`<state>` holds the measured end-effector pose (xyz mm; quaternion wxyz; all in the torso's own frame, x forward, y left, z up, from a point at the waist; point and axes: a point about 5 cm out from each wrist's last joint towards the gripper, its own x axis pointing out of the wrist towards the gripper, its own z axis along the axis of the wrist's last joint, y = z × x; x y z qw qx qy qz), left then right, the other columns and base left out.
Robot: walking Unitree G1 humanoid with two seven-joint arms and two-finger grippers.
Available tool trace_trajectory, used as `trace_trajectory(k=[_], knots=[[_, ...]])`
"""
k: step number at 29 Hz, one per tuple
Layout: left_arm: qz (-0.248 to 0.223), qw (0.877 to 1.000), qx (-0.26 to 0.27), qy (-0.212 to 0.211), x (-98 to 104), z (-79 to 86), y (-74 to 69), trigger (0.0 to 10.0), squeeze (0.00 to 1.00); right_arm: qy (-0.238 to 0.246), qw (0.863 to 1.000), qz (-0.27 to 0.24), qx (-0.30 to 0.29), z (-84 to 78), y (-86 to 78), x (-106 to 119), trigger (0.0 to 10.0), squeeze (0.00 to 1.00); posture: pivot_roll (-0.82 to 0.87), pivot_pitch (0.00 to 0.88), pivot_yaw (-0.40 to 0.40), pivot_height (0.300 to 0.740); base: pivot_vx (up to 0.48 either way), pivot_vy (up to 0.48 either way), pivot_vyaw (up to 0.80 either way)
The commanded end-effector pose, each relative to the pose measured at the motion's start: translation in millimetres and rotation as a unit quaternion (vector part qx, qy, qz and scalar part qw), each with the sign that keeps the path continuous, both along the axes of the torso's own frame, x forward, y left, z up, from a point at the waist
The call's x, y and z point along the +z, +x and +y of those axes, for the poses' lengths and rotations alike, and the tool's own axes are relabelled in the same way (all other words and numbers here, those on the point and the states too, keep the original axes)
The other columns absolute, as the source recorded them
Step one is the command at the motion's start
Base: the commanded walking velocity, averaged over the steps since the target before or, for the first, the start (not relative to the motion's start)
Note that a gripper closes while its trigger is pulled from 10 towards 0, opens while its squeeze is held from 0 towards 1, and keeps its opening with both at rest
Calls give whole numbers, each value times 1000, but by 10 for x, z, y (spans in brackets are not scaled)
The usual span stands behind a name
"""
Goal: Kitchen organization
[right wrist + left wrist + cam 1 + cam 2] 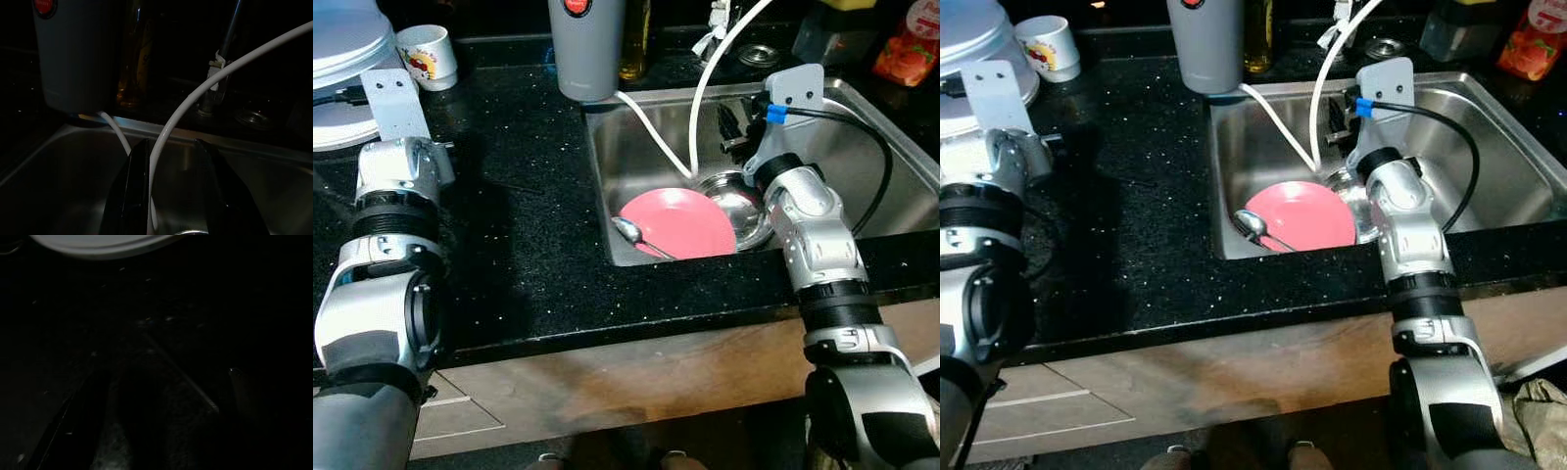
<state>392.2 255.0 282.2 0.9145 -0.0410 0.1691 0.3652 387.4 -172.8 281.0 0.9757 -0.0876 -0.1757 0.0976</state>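
A pink plate (680, 220) lies in the steel sink (891, 166) at its near left. A spoon (631, 233) rests on the plate's left edge. A shiny metal bowl (744, 201) sits just right of the plate, partly under my right forearm. My right gripper (172, 143) is over the sink, above the bowl and pointing at the back wall. It is open and holds nothing. A white hose (195, 93) crosses in front of its fingers. My left gripper (156, 401) is low over the black counter, close to the white plates (98, 242).
A grey canister (587, 49) and an oil bottle (634, 39) stand behind the sink's left corner. A printed mug (428, 56) and stacked white plates (342, 59) sit at the far left of the counter (529, 196). A red packet (906, 49) lies at the back right.
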Motion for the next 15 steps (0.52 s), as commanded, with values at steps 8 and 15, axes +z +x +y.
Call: trace_trajectory(k=[8,15], knots=[[55,996,60,-37,-135,76,-67,10000,0,-8,1000,-3,4,-11,23,23,10000,0,37,174,-7,740,0,0,0],[84,987,63,-122,-278,9,-83,4353,0,-15,1000,-9,5,-14,33,45,10000,0,35,173,-4,740,0,0,0]])
